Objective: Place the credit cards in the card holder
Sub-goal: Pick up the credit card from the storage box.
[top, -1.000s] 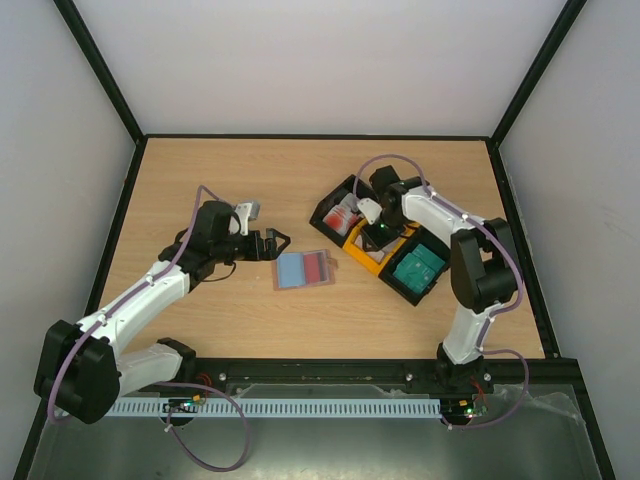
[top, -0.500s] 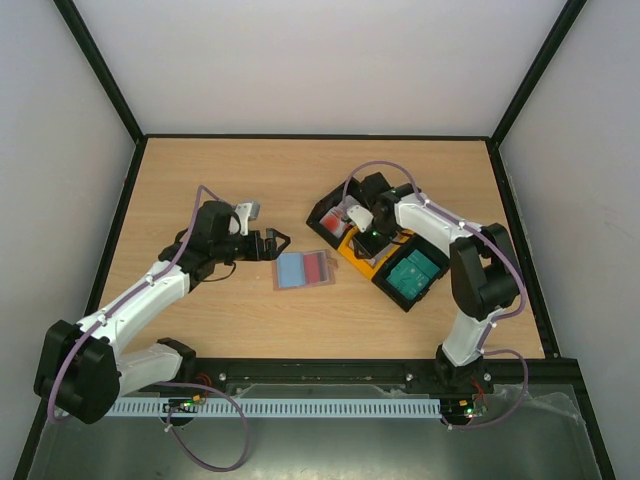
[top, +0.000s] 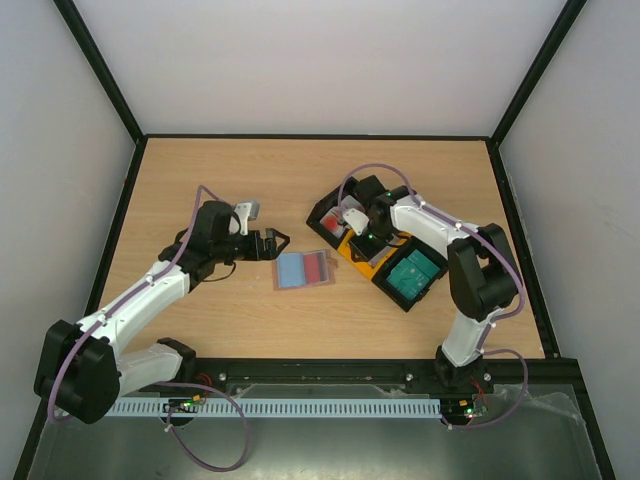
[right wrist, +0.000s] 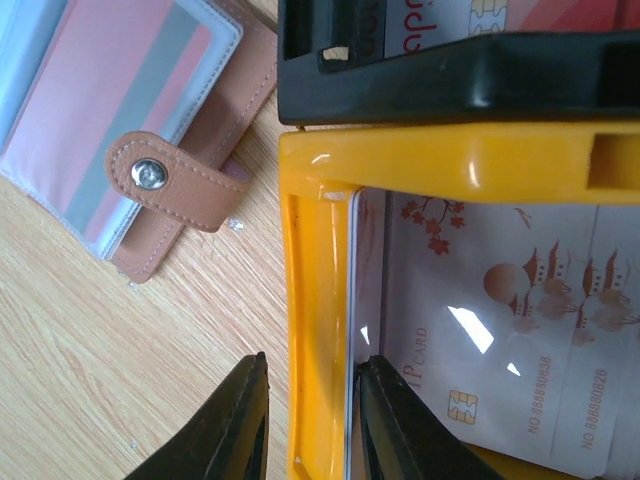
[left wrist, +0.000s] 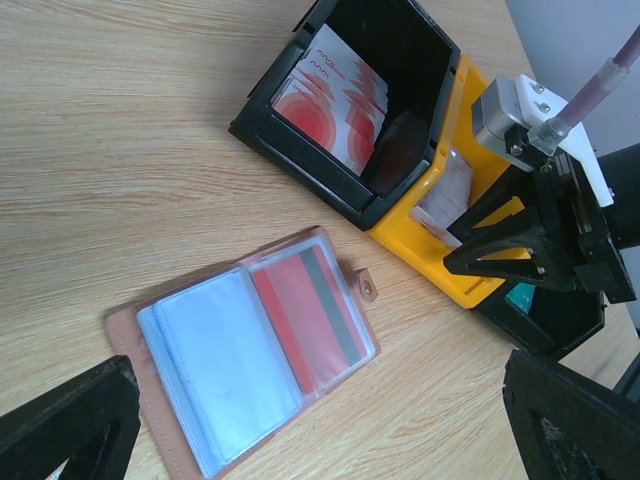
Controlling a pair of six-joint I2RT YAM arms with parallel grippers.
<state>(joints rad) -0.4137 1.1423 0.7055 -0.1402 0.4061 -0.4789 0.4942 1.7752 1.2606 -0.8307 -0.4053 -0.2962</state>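
You're dealing with the pale beige-grey plastic cards (right wrist: 500,300) with the pagoda print. I'm reading them as light, stiff, thin and slick-faced, so a flat one is giving you nothing to pinch from above. Best hold is probably a short edge once it's tipping up off the stack, since squeezing mid-face is likely just sliding it. They're not fragile, but levering one against a wall is risking a bend.

They're sitting stacked inside the bright yellow plastic tray (right wrist: 315,250). One tipped-up card (left wrist: 443,198) looks to be leaning on the tray wall nearest the holder, edge-on to the right wrist camera.

Your right gripper (right wrist: 312,365) is straddling that wall, one finger outside the yellow tray and one inside by the card's edge. The jaws are standing narrowed, but I can't tell whether they're biting the card, the wall or nothing.

The reddish-brown folding card holder (left wrist: 245,355) is lying open just beside the yellow tray. Its blue and red pockets are facing up and its snap strap (right wrist: 170,180) is pointing toward the tray.

On one side of the yellow tray, touching it, a black tray (left wrist: 310,178) is holding white cards with red marks (left wrist: 335,110). On the opposite side, another black tray (left wrist: 545,328) is holding teal cards (top: 412,268).

Your left gripper (top: 277,243) is hovering spread wide and holding nothing, on the holder's far side from the yellow tray.
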